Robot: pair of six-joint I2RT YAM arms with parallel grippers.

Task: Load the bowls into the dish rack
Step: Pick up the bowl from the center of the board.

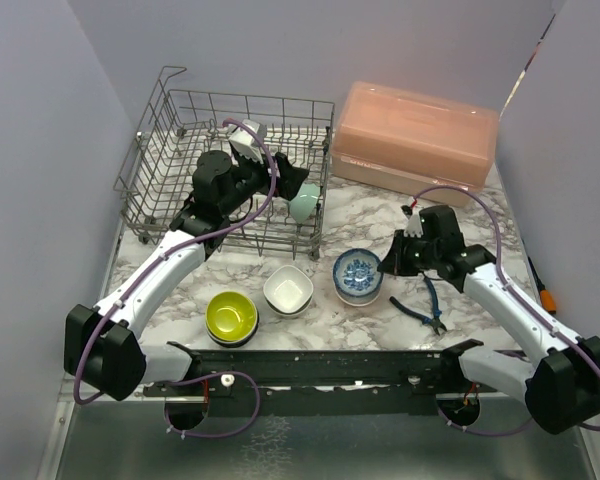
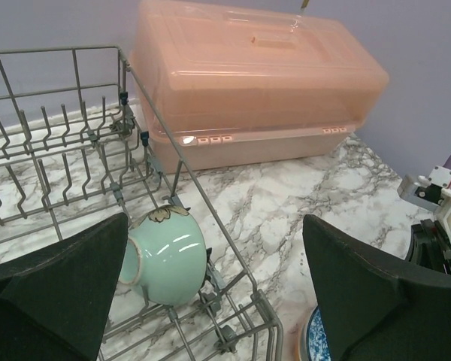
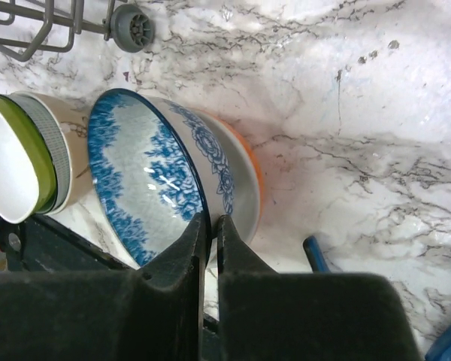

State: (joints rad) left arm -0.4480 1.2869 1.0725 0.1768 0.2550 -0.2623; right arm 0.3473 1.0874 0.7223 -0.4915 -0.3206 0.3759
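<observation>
The grey wire dish rack [image 1: 180,170] stands at the back left. Inside it a pale teal bowl [image 1: 303,205] [image 2: 165,256] lies on its side in the near right corner. My left gripper [image 1: 298,185] [image 2: 210,301] hangs open over that corner, with the teal bowl beside its left finger. My right gripper [image 1: 388,262] [image 3: 210,226] is shut on the rim of the blue-patterned bowl [image 1: 357,272] [image 3: 146,180], which sits on an orange-edged white bowl [image 3: 254,180]. A lime-yellow bowl [image 1: 231,315] and a white bowl [image 1: 288,290] sit on the marble in front of the rack.
A pink lidded box [image 1: 415,135] [image 2: 255,83] stands at the back right. Blue-handled pliers [image 1: 427,305] lie right of the blue-patterned bowl. An orange-tipped tool [image 1: 546,295] lies at the table's right edge. A rack wheel [image 3: 133,28] shows in the right wrist view.
</observation>
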